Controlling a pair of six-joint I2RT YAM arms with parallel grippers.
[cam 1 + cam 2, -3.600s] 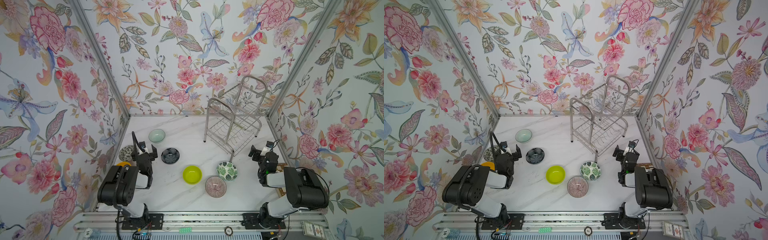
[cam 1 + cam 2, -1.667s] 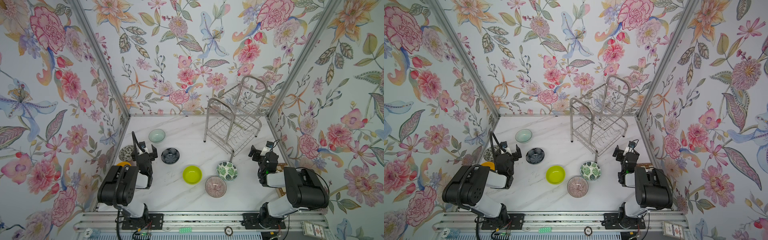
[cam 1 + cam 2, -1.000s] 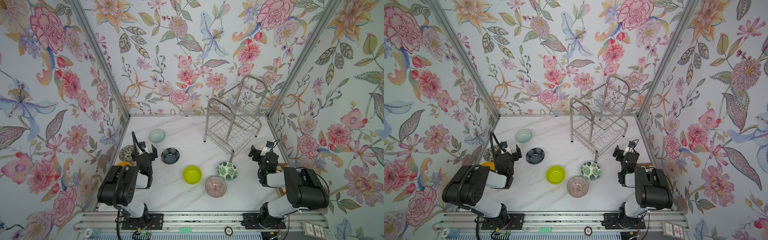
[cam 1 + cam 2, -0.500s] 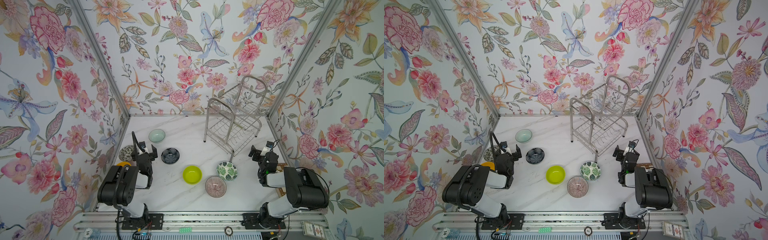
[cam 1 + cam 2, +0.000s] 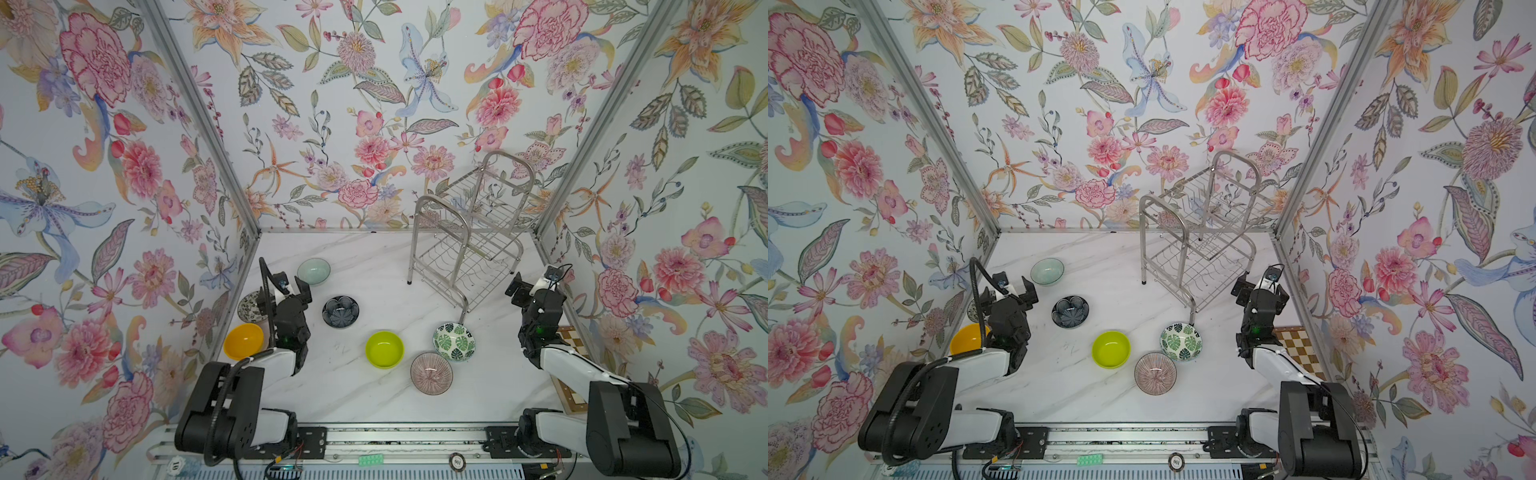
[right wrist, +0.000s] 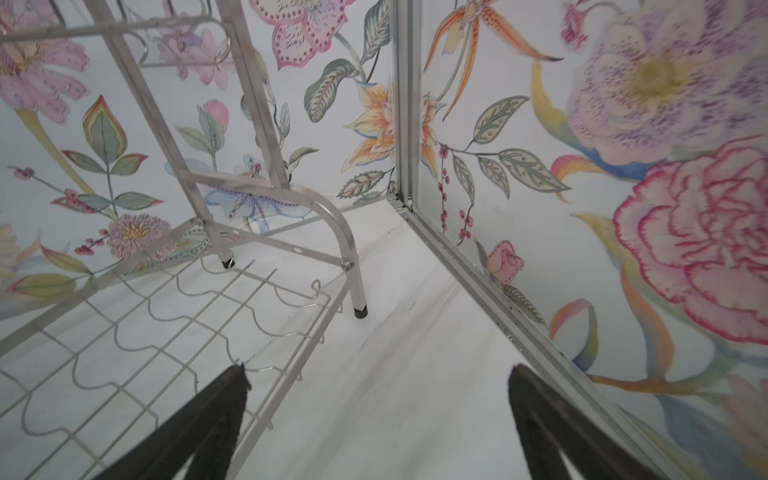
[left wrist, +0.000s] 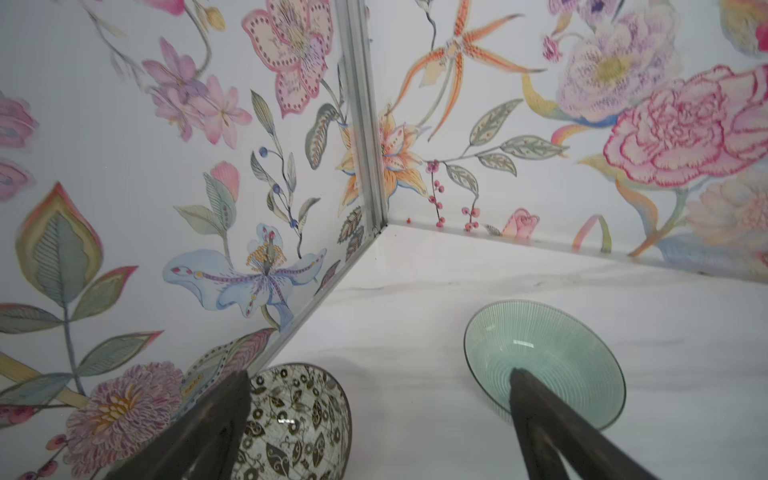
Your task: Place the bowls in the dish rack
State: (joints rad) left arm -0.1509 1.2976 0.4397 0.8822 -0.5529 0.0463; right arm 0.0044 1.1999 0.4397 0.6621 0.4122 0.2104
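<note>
Seven bowls stand on the white marble table (image 5: pixel 374 270): pale celadon (image 5: pixel 313 271), speckled (image 5: pixel 250 306), orange (image 5: pixel 244 341), navy flower (image 5: pixel 340 311), lime green (image 5: pixel 384 349), green-leaf (image 5: pixel 454 342) and pink striped (image 5: pixel 431 372). The silver dish rack (image 5: pixel 469 257) stands at the back right, with nothing on its shelves. My left gripper (image 5: pixel 286 291) hovers open between the speckled bowl (image 7: pixel 291 424) and the celadon bowl (image 7: pixel 548 357). My right gripper (image 5: pixel 536 286) hangs open beside the rack's near leg (image 6: pixel 356 282). Neither holds anything.
Flowered walls close the table in on three sides, with metal corner posts (image 5: pixel 199 124). A wooden chessboard (image 5: pixel 1298 347) lies along the right wall under my right arm. The arm bases sit on a rail (image 5: pixel 374 440) at the front edge.
</note>
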